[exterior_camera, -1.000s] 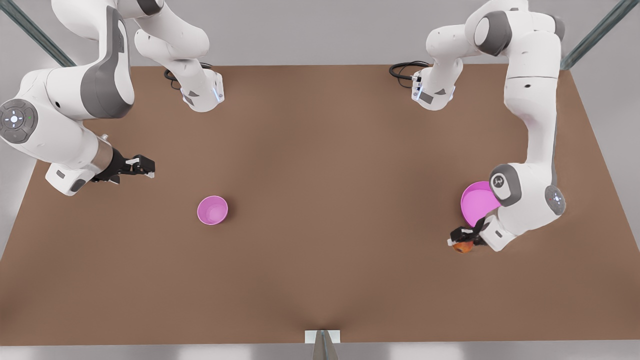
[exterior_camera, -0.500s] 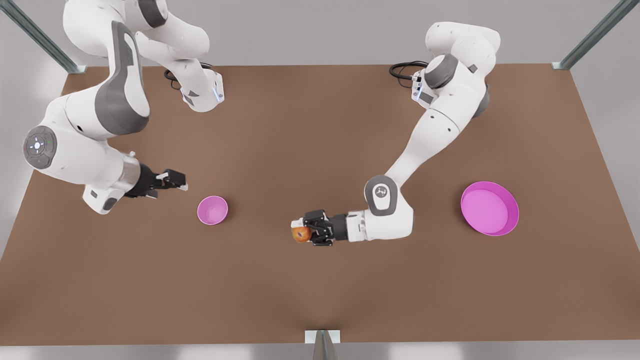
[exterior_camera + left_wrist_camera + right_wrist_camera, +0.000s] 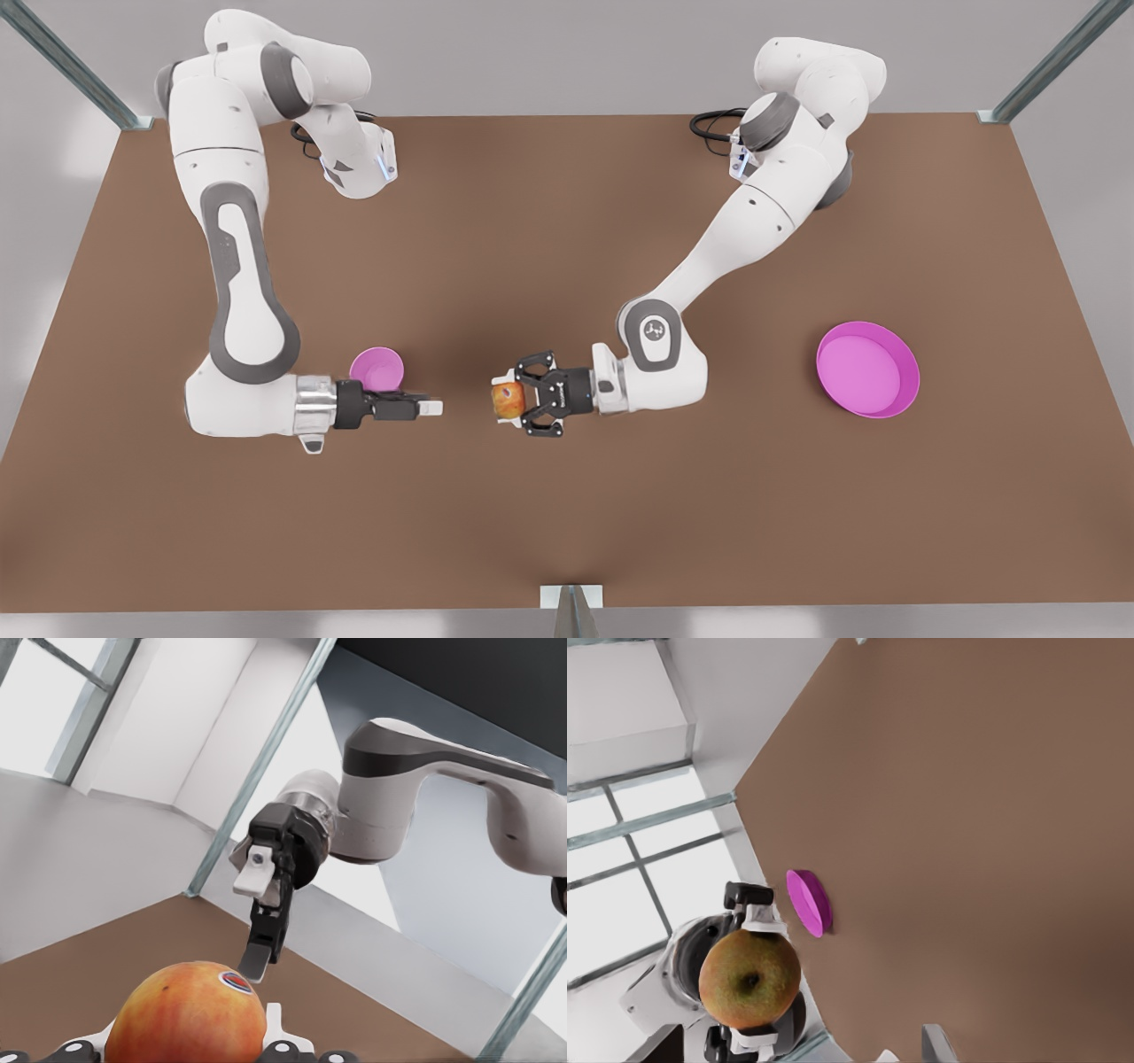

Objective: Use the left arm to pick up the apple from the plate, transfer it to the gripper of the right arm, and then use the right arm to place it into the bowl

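Item: brown bench, seen from above in the front view.

Left arm: reaches from the far edge toward the bench's middle, wrist level. Left pincer: points to the front view's left, linkage fingers closed around the apple and holding it off the bench. In the left wrist view the apple sits between the white fingertips, red-orange with a small sticker on top.

Right arm: comes down the front view's left side, silver cuff at the wrist. Right pincer: points to the front view's right, level with the apple and near it, a gap between them. Fingers wide apart, holding nothing; in the left wrist view this pincer shows one white pad and one dark finger just beyond the apple.

Bowl: on the bench, just behind the right arm's wrist.

Plate: on the bench toward the front view's right, well apart from both pincers.

Right wrist view: apple ahead, plate edge-on beyond it.
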